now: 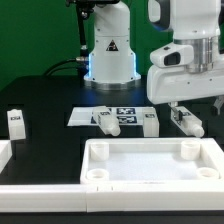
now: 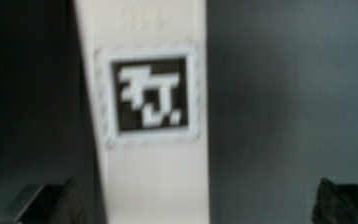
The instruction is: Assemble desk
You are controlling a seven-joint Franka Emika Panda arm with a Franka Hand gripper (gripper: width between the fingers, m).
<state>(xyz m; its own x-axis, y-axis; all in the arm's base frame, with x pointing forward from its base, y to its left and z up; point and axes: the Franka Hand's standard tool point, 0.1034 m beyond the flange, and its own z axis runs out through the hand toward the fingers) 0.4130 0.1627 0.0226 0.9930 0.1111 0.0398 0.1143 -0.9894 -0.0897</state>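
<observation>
Tabletop [image 1: 150, 168] sits up front, rim up, corner sockets [image 1: 97, 150] empty, so no legs are in yet. The gripper [image 1: 186, 108] hangs over the leg [image 1: 186, 122] on the exterior view's right, fingers spread wide and holding nothing. Looks like the leg pickup step to me. The wrist view has the leg off-centre, so I'd centre, drop, then close.

No words or numbers are legible from here. The white rounded robot base [image 1: 110, 60] bears a small dark triangular warning sign [image 1: 111, 47]. Black-and-white square tags [image 1: 125, 112] pattern the thin flat white marker board [image 1: 85, 117]. In the wrist view, a long white plastic desk leg [image 2: 149, 180] carries one such coded tag [image 2: 151, 88], plus faint marks [image 2: 144, 16] too blurred to read
</observation>
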